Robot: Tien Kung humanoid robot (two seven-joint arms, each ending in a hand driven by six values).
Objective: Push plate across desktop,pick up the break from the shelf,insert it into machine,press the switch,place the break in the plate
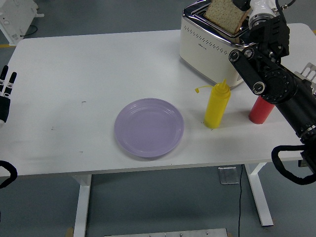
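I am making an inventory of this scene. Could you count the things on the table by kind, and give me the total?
Plates: 1, the purple plate
Squeeze bottles: 2, the yellow bottle and the red bottle, partly hidden by the right arm
Toasters: 1, the cream toaster
Bread slices: 1, the bread at the toaster's top
Total: 5
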